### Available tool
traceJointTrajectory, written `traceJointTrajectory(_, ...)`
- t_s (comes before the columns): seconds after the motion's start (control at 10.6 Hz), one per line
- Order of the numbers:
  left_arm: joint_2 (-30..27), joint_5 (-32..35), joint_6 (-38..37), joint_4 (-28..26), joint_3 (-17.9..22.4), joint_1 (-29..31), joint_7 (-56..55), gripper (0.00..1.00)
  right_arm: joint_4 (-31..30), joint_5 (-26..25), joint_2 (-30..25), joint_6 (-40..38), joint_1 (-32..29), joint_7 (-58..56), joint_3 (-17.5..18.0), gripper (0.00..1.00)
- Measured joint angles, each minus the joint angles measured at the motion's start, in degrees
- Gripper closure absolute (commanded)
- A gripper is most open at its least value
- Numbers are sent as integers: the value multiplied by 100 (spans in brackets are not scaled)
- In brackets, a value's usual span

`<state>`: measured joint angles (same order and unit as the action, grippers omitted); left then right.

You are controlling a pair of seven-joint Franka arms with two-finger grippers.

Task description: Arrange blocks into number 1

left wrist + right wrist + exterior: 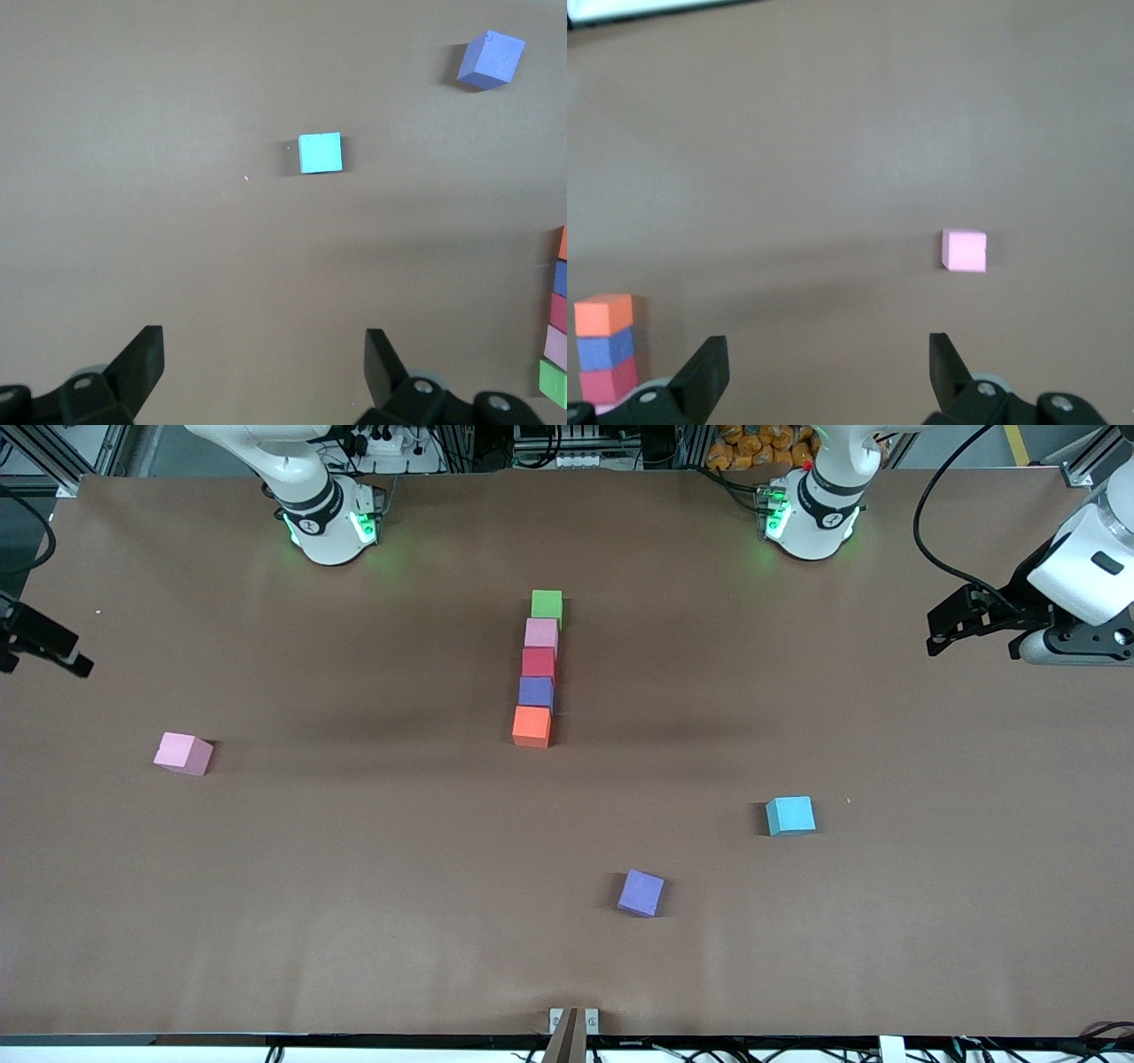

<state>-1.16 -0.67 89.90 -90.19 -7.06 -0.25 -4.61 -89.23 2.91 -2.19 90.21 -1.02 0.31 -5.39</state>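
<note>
**Five in a column, three adrift**

Brown paper covers the whole table point(266, 921), faintly creased along the edge nearest the front camera; on it a column of blocks runs down the middle, green block point(547, 605) nearest my bases, then pink block point(541, 633), red block point(539, 662), purple block point(536, 692) and orange block point(532, 726), each touching the next. Three lie well apart from it: a loose pink block point(182, 753) toward my right arm's end, a cyan block point(789, 815) toward my left arm's end, and a loose purple block point(640, 892) nearest the front camera.

My left gripper point(264, 365) hangs wide open and empty over bare table at its own end; my right gripper point(828, 372) likewise, but moving.

Risks, as I judge them: the column leans slightly, so a careless placement beside the green block could knock it crooked; the loose purple block sits turned, so my fingers may catch its corners and spin it; light foam may cling on release.

No writing or brand that I can read.
</note>
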Motion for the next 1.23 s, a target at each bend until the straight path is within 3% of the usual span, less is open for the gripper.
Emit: traceJointTrajectory(1.23, 52, 0, 0, 0, -2, 19, 0, 0, -285, -93, -160, -147, 75, -664, 67, 0)
